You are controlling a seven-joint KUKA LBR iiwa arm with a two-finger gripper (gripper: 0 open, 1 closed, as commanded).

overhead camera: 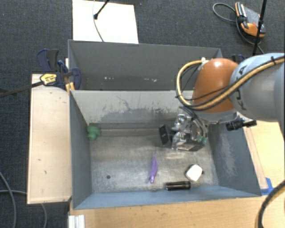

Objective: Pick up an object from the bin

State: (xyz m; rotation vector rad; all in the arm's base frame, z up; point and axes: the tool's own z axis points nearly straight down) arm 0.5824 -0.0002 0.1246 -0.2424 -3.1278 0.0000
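Camera view, hand (183,143) near white block (194,172), black cylinder (178,186)

We identify this as a robotics lab or test cell. A robot arm (262,89) with a gripper (185,137) works inside a grey metal bin (142,48) set on a light wooden surface. Beyond the gripper, past the bin's far wall, loose cables (216,6) and an orange-and-black tool (250,26) lie on the floor.

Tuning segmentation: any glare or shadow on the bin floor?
Camera view: pale sheen streaks the back of the bin; its right wall under the arm sits in shadow; the white block, purple piece and black cylinder lie evenly lit.
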